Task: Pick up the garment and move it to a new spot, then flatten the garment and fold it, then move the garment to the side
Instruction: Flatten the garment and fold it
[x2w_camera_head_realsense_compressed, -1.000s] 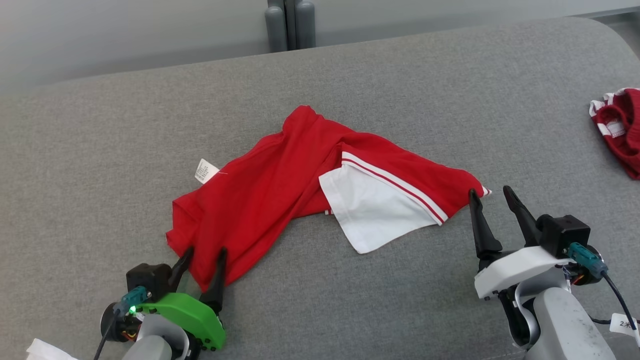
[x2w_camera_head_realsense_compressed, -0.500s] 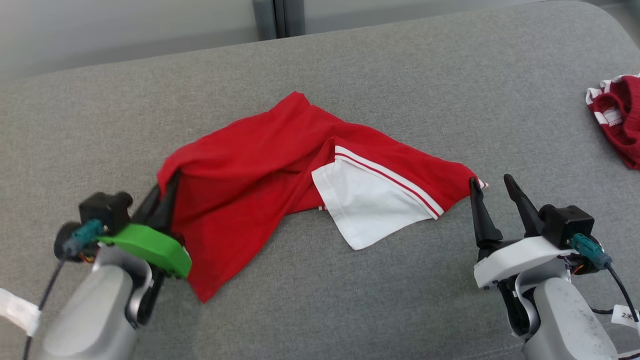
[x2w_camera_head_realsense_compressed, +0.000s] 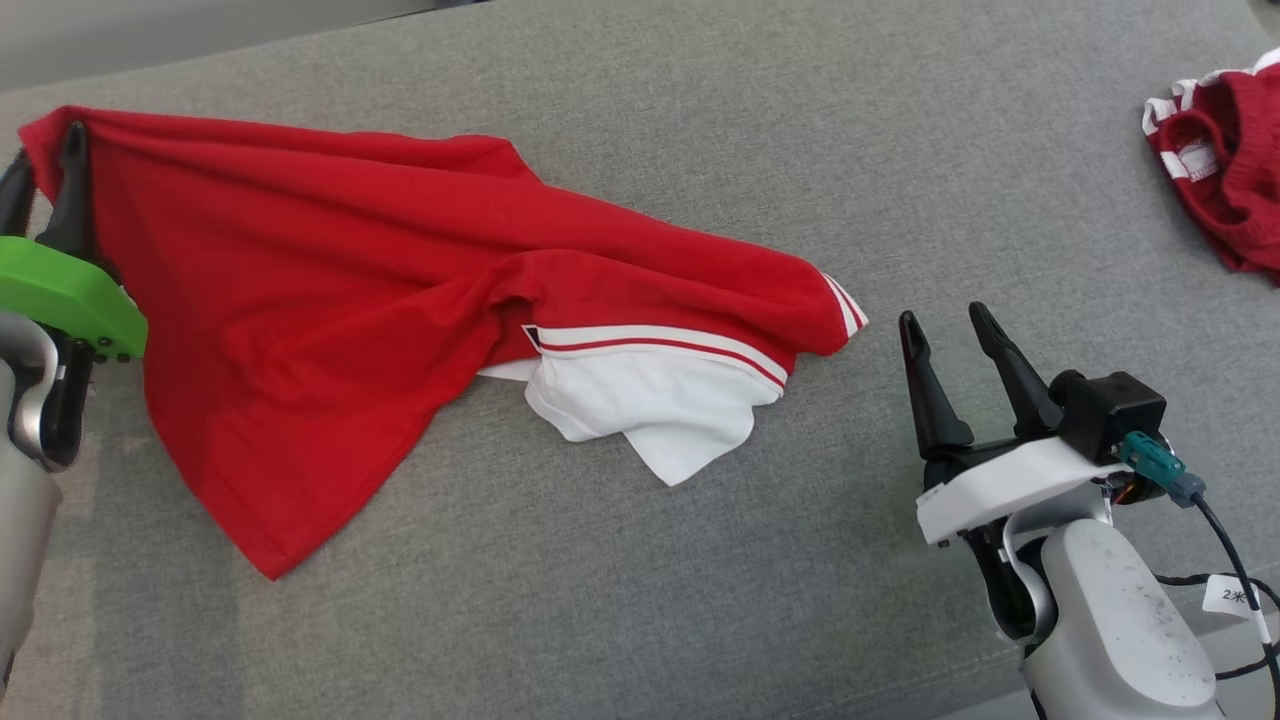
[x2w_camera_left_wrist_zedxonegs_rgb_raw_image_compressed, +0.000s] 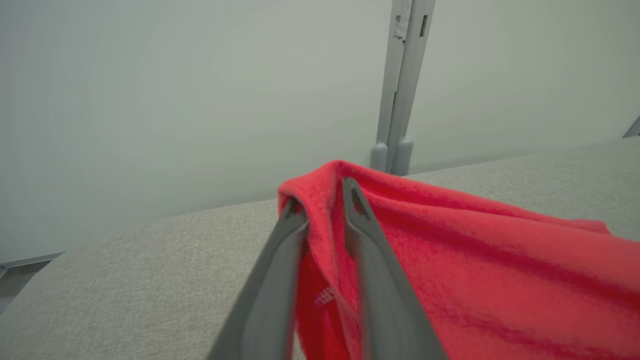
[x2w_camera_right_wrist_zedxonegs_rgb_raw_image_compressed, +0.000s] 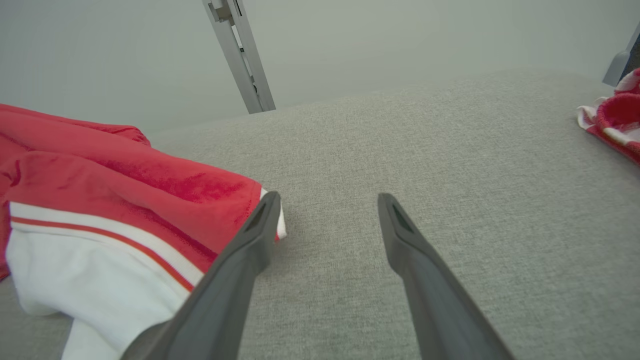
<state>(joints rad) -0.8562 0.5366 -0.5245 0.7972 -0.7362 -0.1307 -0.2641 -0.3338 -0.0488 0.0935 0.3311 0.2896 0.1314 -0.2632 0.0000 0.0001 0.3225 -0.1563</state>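
The garment (x2w_camera_head_realsense_compressed: 350, 270) is a red shirt with a white panel and red-and-white stripes, stretched across the grey cushioned surface. My left gripper (x2w_camera_head_realsense_compressed: 45, 160) is at the far left, shut on the shirt's red corner and holding it up off the surface. The left wrist view shows that red corner (x2w_camera_left_wrist_zedxonegs_rgb_raw_image_compressed: 325, 200) pinched between the two fingers of the left gripper (x2w_camera_left_wrist_zedxonegs_rgb_raw_image_compressed: 322, 195). My right gripper (x2w_camera_head_realsense_compressed: 940, 325) stands open just right of the shirt's striped tip (x2w_camera_head_realsense_compressed: 845, 305). In the right wrist view, the open right gripper (x2w_camera_right_wrist_zedxonegs_rgb_raw_image_compressed: 327, 202) has its left finger beside the garment (x2w_camera_right_wrist_zedxonegs_rgb_raw_image_compressed: 150, 200), with nothing between the fingers.
A second red-and-white garment (x2w_camera_head_realsense_compressed: 1220, 170) lies bunched at the far right edge, also at the right in the right wrist view (x2w_camera_right_wrist_zedxonegs_rgb_raw_image_compressed: 612, 120). A grey post (x2w_camera_left_wrist_zedxonegs_rgb_raw_image_compressed: 400, 100) stands against the pale wall behind the surface. Bare grey cushion (x2w_camera_head_realsense_compressed: 650, 600) lies in front of the shirt.
My left gripper closed on the shirt's lower left corner, then lifted and pulled it up and to the left, stretching the cloth. The head camera shifted. The right gripper stayed open beside the striped tip.
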